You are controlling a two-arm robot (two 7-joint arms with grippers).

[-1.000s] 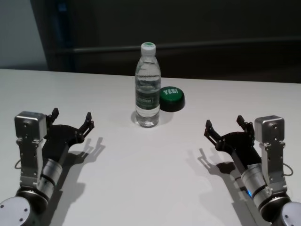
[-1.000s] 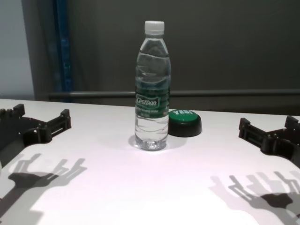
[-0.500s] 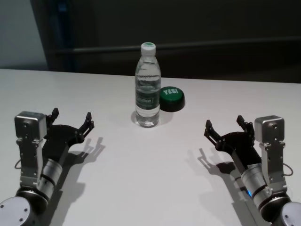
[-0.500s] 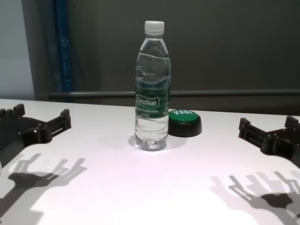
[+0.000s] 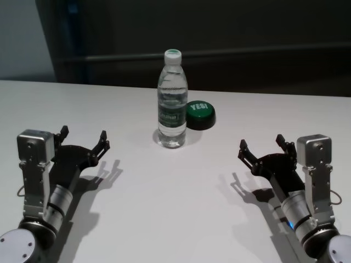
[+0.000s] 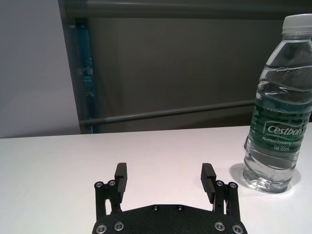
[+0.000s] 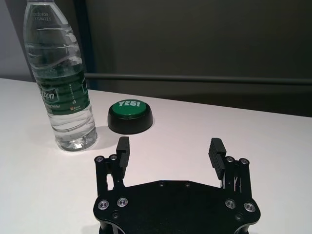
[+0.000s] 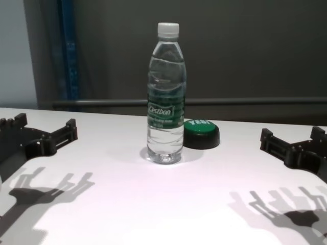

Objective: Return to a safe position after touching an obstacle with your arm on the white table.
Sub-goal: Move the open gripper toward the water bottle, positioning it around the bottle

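White table (image 5: 175,219), bottle (image 5: 172,101) upright, cap up

Bottle (image 5: 172,101) stands upright at the middle of the white table (image 5: 164,208), toward its far side. Button (image 5: 199,114) sits just right of it and a touch farther back (close beside, perhaps not quite touching). Left gripper (image 5: 84,140) hangs over the near left, right gripper (image 5: 261,146) over the near right, both well apart from the bottle.

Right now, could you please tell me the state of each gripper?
Left gripper: open, holding nothing.
Right gripper: open, holding nothing.
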